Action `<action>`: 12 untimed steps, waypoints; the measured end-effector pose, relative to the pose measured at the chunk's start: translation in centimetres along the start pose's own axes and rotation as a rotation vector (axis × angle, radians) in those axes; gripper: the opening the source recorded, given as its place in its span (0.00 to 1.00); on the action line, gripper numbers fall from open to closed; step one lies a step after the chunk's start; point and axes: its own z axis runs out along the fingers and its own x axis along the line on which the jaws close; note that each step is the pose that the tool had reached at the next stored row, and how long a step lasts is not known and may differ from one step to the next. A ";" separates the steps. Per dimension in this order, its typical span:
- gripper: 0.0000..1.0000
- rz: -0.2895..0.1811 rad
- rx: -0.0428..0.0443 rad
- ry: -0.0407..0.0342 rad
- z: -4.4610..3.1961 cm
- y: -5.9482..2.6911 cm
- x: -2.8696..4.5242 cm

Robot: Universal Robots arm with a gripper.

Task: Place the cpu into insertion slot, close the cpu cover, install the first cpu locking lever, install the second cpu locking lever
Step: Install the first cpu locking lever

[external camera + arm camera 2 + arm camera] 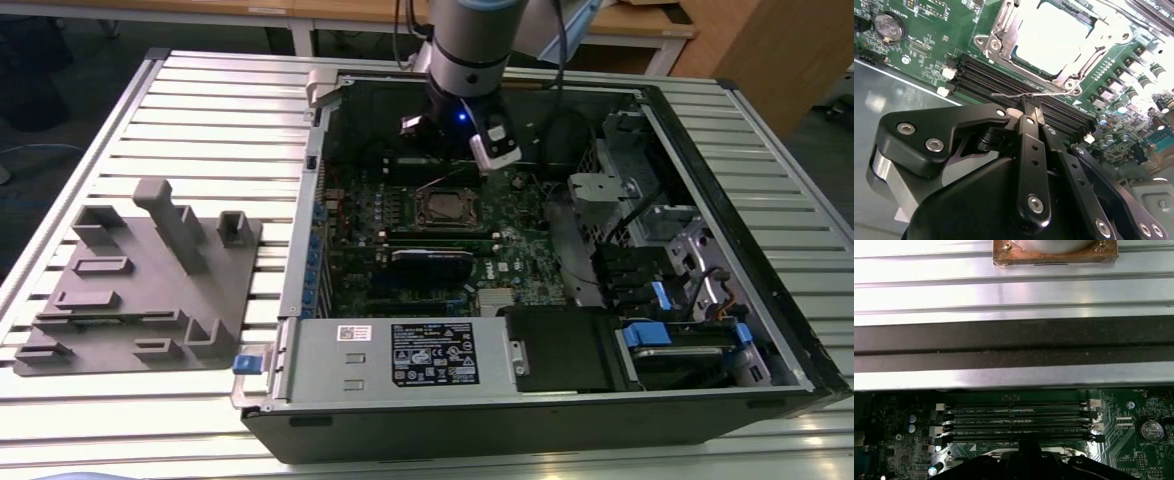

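Note:
The cpu (1054, 40) lies in the insertion slot (447, 207) on the green board, its top glaring bright. The metal cpu cover (999, 37) is down around it as a frame. A thin wire locking lever (1004, 94) stands up off the board along the socket's edge beside the memory slots. My gripper (1031, 102) has its black fingers (1026, 112) closed together near that wire. In the exterior view my gripper (451, 168) hangs inside the open case just behind the socket.
Long black memory slots (1019, 422) run beside the socket, with a coin battery (1150, 430) nearby. The grey power-supply box (387, 355) fills the case's front. Drive bays and cables (654, 280) crowd the exterior view's right. A grey fixture tray (134, 290) lies outside on the slatted table.

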 end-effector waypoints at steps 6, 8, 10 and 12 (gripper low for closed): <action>0.11 0.000 -0.0001 -0.0001 0.17 -0.02 -0.32; 0.11 0.000 0.0002 0.0000 0.18 -0.03 -0.32; 0.11 0.000 -0.0001 -0.0001 0.20 -0.03 -0.33; 0.11 0.000 -0.0001 -0.0001 0.21 -0.03 -0.33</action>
